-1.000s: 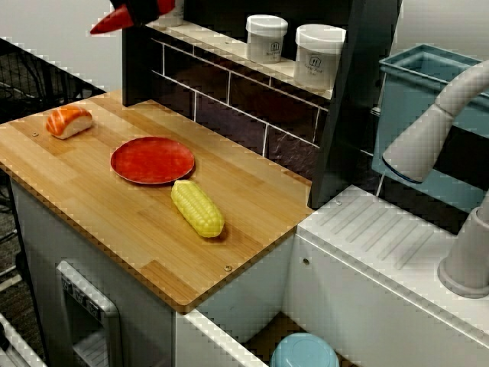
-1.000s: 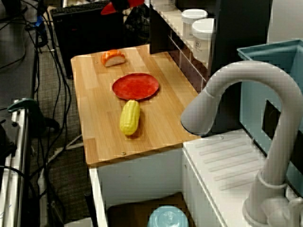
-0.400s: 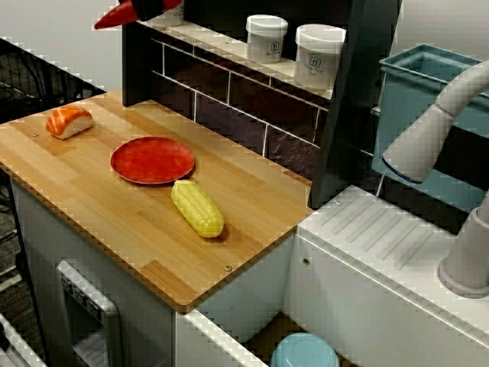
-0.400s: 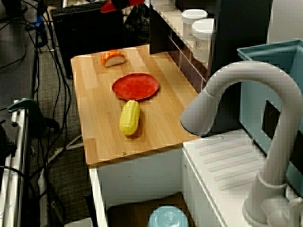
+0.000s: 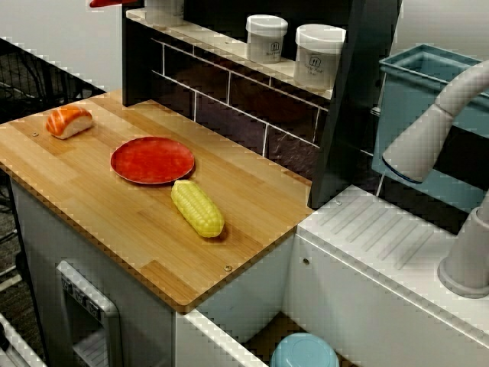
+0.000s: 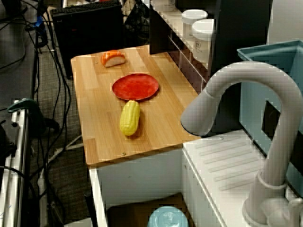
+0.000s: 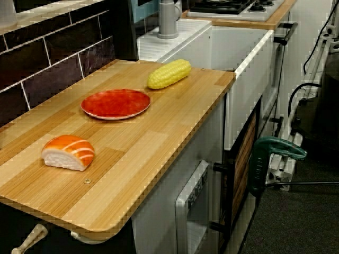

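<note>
While the gripper [image 5: 105,3] showed at eleven o'clock, its jaws could not be told; corn [image 5: 198,208], plate [image 5: 152,160], sushi [image 5: 69,121] lay ungrasped.

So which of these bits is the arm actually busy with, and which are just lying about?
In hand, as far as shows: red object, a sliver at the top edge, the gripper's jaws hidden; nearest it by the look, the white jar at the shelf's left end.
Lying about: orange-and-white salmon sushi piece; round red plate; yellow corn cob; two white lidded jars; grey tap.
</note>
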You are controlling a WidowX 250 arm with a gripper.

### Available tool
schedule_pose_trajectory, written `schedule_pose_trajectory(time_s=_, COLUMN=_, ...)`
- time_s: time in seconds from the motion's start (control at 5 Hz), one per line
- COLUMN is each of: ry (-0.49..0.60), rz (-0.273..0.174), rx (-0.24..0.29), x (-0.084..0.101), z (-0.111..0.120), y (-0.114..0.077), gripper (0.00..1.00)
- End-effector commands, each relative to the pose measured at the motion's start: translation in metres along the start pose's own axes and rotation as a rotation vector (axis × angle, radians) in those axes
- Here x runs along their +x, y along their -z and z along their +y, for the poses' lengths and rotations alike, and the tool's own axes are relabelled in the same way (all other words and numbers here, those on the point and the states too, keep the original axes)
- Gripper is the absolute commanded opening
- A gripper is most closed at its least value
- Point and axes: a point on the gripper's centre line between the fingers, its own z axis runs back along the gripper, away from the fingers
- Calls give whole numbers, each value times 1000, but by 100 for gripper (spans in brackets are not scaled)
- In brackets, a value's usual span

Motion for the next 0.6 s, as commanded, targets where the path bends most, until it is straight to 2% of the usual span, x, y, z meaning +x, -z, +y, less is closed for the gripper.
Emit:
schedule_pose_trajectory(time_s=0.0, ry=25, rz=21, rx=-147, x=-16, z=7, y=-15, gripper=0)
schedule_pose_trajectory(time_s=0.4, ry=24, rz=31, rx=-282, x=-19, z=12, y=-15, gripper=0)
